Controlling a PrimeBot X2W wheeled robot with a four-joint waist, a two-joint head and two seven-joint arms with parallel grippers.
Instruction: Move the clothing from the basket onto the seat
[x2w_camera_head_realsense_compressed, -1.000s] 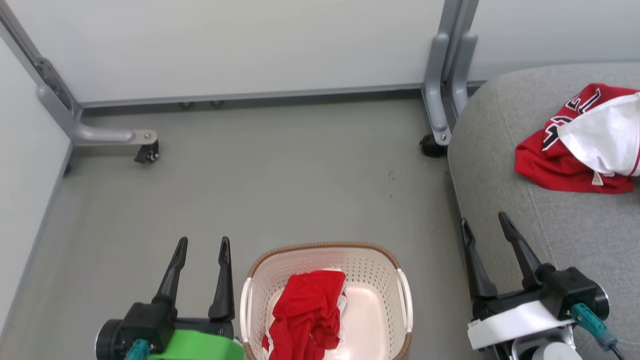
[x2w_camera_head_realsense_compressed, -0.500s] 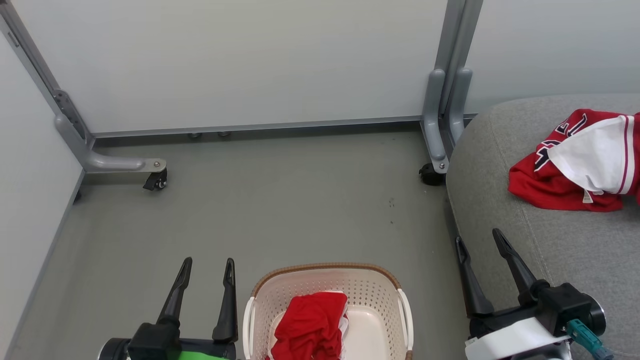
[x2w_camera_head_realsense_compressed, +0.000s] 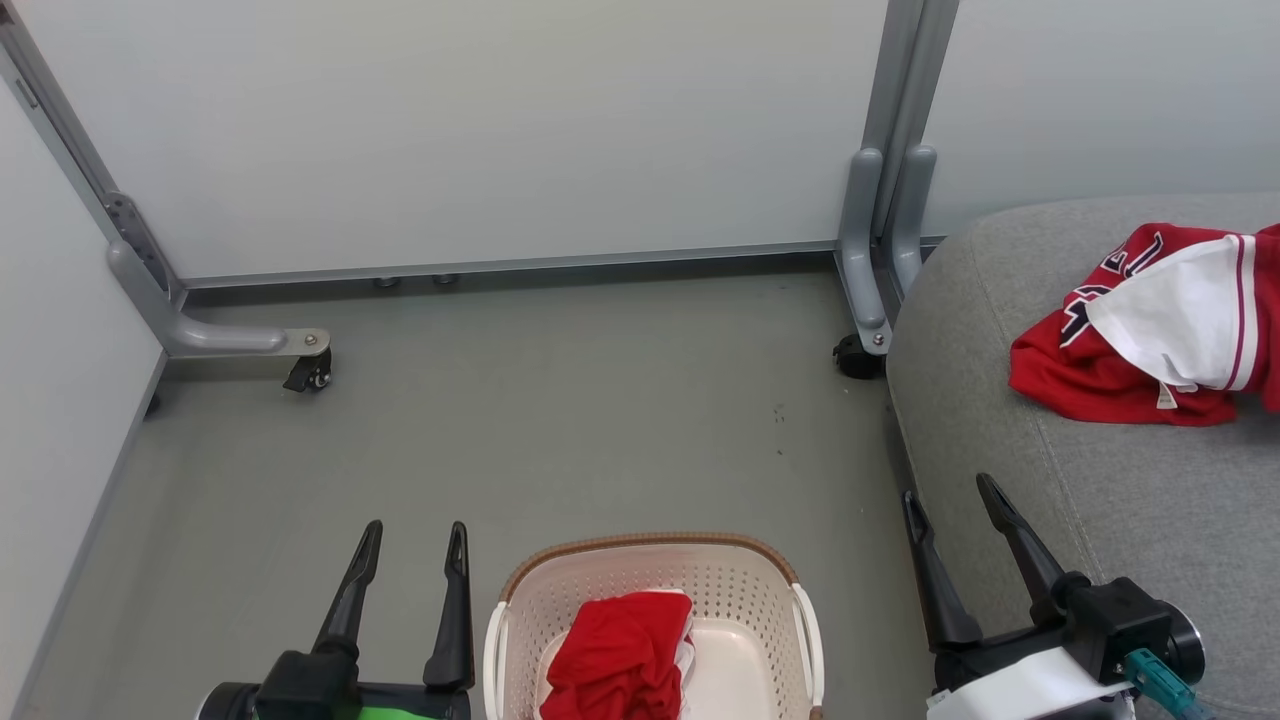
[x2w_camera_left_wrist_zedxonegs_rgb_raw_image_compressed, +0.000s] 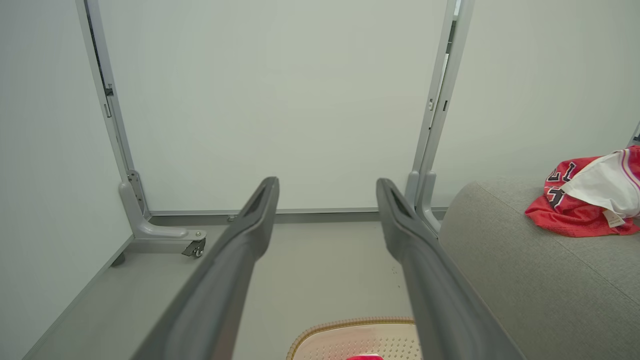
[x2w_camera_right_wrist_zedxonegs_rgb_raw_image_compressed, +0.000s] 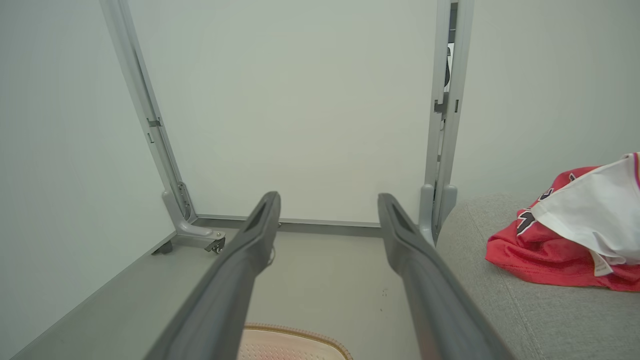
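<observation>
Upward camera shift only: basket (x2w_camera_head_realsense_compressed: 720, 590) nearer the view's bottom edge.

Pale partition panels (x2w_camera_head_realsense_compressed: 500, 130) on grey frames (x2w_camera_head_realsense_compressed: 893, 110) (castor feet (x2w_camera_head_realsense_compressed: 308, 372)) stand around a grey floor (x2w_camera_head_realsense_compressed: 560, 400).

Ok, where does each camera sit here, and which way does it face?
Head: up high, looking down at floor, basket, seat; left claw and right claw at the bottom, both open.
Left wrist: looks along its own fingers toward the white panel.
Right wrist: likewise, along its own fingers.
Shared: all three catch the jersey on the seat.
</observation>
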